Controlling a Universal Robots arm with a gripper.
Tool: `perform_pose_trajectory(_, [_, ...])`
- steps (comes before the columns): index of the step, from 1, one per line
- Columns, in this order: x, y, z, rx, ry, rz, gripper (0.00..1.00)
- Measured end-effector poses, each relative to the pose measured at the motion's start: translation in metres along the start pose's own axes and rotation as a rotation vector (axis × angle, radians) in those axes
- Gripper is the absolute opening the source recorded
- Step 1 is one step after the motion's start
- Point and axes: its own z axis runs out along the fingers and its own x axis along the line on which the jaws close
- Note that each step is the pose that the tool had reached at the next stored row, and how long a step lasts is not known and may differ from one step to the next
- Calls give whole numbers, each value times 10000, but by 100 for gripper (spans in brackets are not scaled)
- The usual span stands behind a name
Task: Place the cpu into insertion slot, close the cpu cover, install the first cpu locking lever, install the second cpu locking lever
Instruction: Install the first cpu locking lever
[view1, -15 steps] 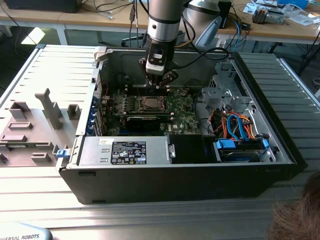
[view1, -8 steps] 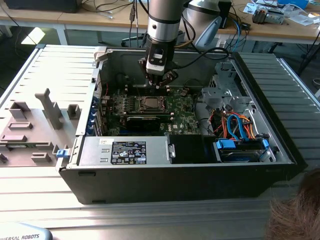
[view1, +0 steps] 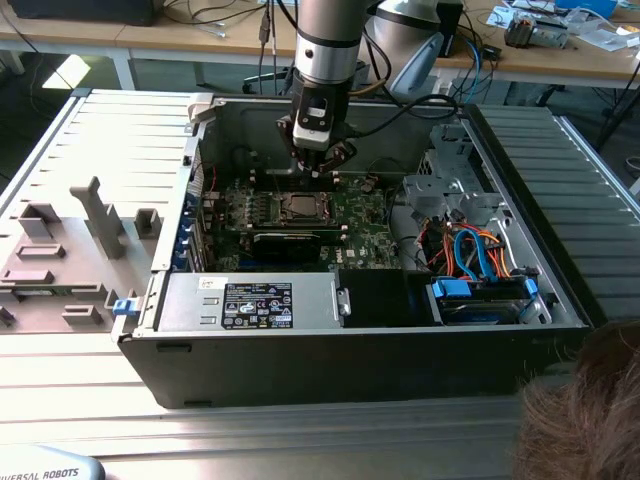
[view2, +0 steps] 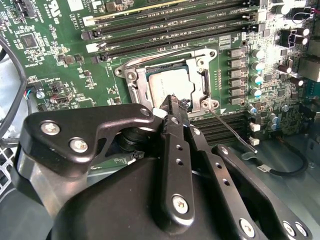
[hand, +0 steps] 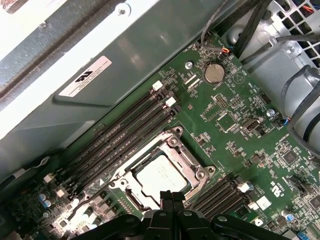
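Observation:
The cpu (view2: 167, 85) (hand: 159, 177) lies flat in the insertion slot (view1: 300, 207) on the green motherboard. The silvery cpu cover (view2: 134, 80) (hand: 176, 142) is down around it, and its square window shows the chip's metal top. A thin locking lever (view2: 231, 131) sticks out sideways from the socket's corner, off the board. My gripper (view1: 318, 160) (view2: 173, 102) (hand: 167, 195) hangs just above the socket's edge next to that lever. The black fingertips (view2: 170, 107) are pressed together with nothing between them.
Long black memory slots (view2: 175, 30) (hand: 125, 132) run beside the socket. The open computer case has a metal wall (view1: 250, 125), a power supply (view1: 255, 300) at the front and cable bundles (view1: 470, 250) on the exterior view's right. A person's hair (view1: 585, 410) shows at the bottom right.

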Motion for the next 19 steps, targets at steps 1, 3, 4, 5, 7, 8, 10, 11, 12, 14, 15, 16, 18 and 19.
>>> perform_pose_trajectory(1, [0,0,0,0,-1,-11,11])
perform_pose_trajectory(3, [0,0,0,0,-2,-27,11])
perform_pose_trajectory(4, [0,0,0,0,-3,-36,11])
perform_pose_trajectory(5, [0,0,0,1,-3,-47,11])
perform_pose_trajectory(7, [0,0,0,1,-5,-71,11])
perform_pose_trajectory(8, [0,0,0,1,-5,-84,11])
perform_pose_trajectory(10, [0,0,0,2,-6,-93,11])
perform_pose_trajectory(11, [-1,-1,0,1,-7,-108,11])
perform_pose_trajectory(12, [-3,-4,0,-4,-3,-118,11])
perform_pose_trajectory(14, [-5,-6,0,-10,2,-121,11])
perform_pose_trajectory(15, [-6,-8,1,-14,5,-123,11])
perform_pose_trajectory(16, [-7,-9,0,-18,8,-125,11])
perform_pose_trajectory(18, [-10,-12,1,-33,20,-130,11])
perform_pose_trajectory(19, [-11,-14,1,-41,27,-132,11])
